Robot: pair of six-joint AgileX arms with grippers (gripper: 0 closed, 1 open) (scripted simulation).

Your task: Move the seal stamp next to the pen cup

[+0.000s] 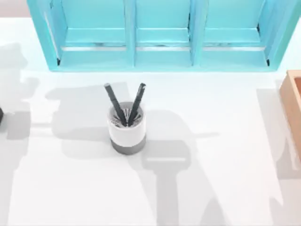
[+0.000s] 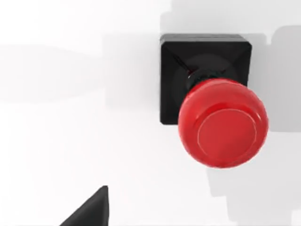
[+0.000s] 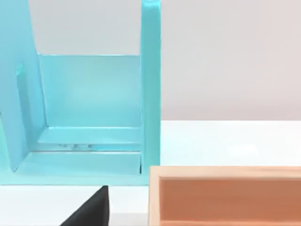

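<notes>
The pen cup (image 1: 127, 129) stands upright near the middle of the table, white above a grey bottom band, with two dark pens sticking out in a V. The seal stamp (image 2: 221, 122) appears in the left wrist view, upright on the white table, its glossy red knob over a black square base (image 2: 171, 70). A black tip of my left gripper (image 2: 91, 209) juts in at that view's edge, apart from the stamp. In the top view a dark sliver (image 1: 1, 113) touches the left edge; I cannot tell what it is. A black tip of my right gripper (image 3: 91, 209) shows in the right wrist view.
A turquoise shelf unit (image 1: 160, 47) with three open bays runs along the back of the table. An orange wooden box (image 1: 294, 103) sits at the right edge, seen close in the right wrist view as the box (image 3: 225, 195). Arm shadows fall across the white tabletop.
</notes>
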